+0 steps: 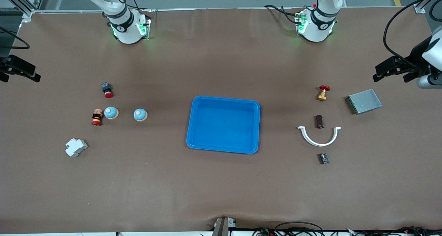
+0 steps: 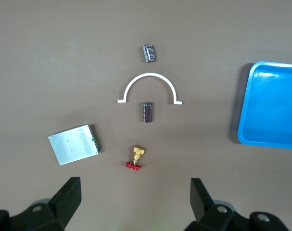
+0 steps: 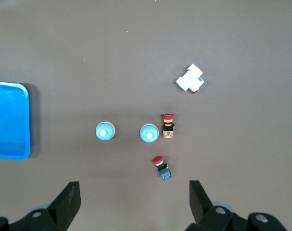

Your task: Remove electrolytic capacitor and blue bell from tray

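Two dark capacitors lie toward the left arm's end: one point(image 1: 319, 121) point(image 2: 147, 111) inside the curve of a white half ring point(image 1: 319, 136), the other point(image 1: 324, 158) point(image 2: 149, 53) nearer the front camera. Two blue bells point(image 1: 140, 115) point(image 1: 111, 112) point(image 3: 105, 131) point(image 3: 148, 133) stand side by side toward the right arm's end. My left gripper point(image 1: 392, 78) point(image 2: 134, 183) hangs open and empty high over the table by a red-handled valve point(image 2: 135, 159). My right gripper point(image 1: 21, 78) point(image 3: 133, 185) hangs open and empty high over the table by a red push button point(image 3: 160, 167).
A blue tray point(image 1: 224, 98) point(image 2: 242, 120) point(image 3: 25, 120) sits mid-table between the two groups. A metal plate point(image 1: 364, 101) lies beside the valve point(image 1: 323, 92). Push buttons point(image 1: 107, 89) point(image 1: 97, 117) and a white block point(image 1: 76, 147) lie round the bells.
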Action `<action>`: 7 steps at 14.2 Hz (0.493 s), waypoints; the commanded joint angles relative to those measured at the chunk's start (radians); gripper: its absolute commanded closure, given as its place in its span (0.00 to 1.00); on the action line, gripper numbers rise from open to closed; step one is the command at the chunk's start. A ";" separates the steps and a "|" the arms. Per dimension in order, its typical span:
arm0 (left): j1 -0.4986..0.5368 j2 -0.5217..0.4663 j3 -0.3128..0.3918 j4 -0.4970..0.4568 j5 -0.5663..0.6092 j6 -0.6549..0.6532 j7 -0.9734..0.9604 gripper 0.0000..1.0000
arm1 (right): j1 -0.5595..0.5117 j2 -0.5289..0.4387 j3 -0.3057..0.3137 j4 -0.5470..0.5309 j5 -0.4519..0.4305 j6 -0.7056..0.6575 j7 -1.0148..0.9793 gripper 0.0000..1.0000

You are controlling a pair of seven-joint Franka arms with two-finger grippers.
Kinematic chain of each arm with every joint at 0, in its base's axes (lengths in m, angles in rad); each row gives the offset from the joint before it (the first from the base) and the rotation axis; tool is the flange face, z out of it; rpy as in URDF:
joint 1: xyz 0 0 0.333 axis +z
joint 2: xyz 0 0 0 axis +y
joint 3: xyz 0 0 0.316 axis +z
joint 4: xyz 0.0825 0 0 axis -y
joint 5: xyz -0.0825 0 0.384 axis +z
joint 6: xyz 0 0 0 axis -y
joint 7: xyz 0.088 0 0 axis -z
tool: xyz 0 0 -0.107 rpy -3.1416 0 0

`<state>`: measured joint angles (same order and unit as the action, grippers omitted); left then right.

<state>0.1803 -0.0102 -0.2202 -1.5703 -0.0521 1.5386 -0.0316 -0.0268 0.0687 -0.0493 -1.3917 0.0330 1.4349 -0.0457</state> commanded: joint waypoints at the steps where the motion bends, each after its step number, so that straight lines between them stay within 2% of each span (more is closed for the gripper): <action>1: 0.007 -0.072 -0.002 -0.072 -0.009 -0.009 0.013 0.00 | -0.013 -0.015 0.011 0.002 0.007 0.001 -0.008 0.00; 7: 0.002 -0.125 -0.025 -0.158 -0.008 0.018 0.025 0.00 | -0.010 -0.015 0.014 0.002 0.008 0.016 -0.003 0.00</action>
<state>0.1786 -0.0886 -0.2253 -1.6689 -0.0521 1.5328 -0.0255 -0.0268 0.0687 -0.0468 -1.3914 0.0331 1.4531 -0.0457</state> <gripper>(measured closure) 0.000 0.000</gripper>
